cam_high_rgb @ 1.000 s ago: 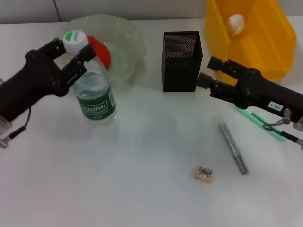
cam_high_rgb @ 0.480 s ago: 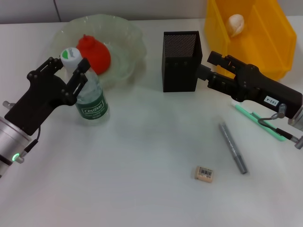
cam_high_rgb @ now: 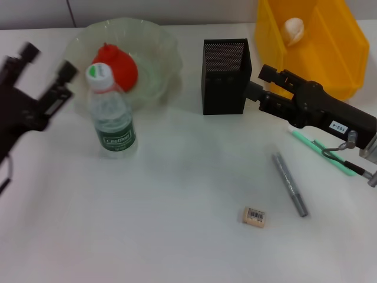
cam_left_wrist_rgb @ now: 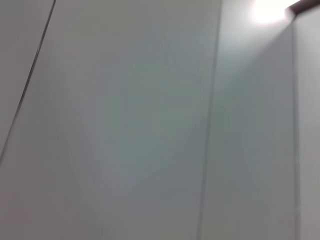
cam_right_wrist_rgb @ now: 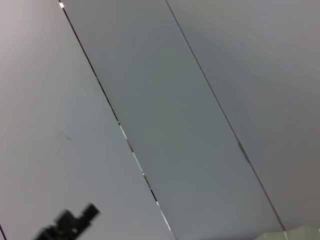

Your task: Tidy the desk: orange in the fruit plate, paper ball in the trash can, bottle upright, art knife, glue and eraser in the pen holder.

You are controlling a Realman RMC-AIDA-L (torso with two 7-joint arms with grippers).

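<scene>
The bottle (cam_high_rgb: 111, 112) stands upright on the white table, free of any grip. My left gripper (cam_high_rgb: 48, 61) is open and empty, to the left of the bottle and apart from it. The orange (cam_high_rgb: 115, 65) lies in the fruit plate (cam_high_rgb: 160, 44). The paper ball (cam_high_rgb: 293, 29) lies in the yellow trash can (cam_high_rgb: 347, 53). My right gripper (cam_high_rgb: 261, 81) is open and empty, just right of the pen holder (cam_high_rgb: 227, 76). The eraser (cam_high_rgb: 254, 216) lies at the front. A grey stick-like tool (cam_high_rgb: 289, 184) and a green thin tool (cam_high_rgb: 321, 150) lie on the table under the right arm.
The table (cam_high_rgb: 177, 224) is white and runs to a wall at the back. Both wrist views show mostly pale wall panels (cam_left_wrist_rgb: 150, 125). A small dark shape (cam_right_wrist_rgb: 70, 226) shows at the edge of the right wrist view.
My left gripper has let go of the bottle and pulled away to the left. The bottle now stands alone. The right arm has hardly moved over the last half second.
</scene>
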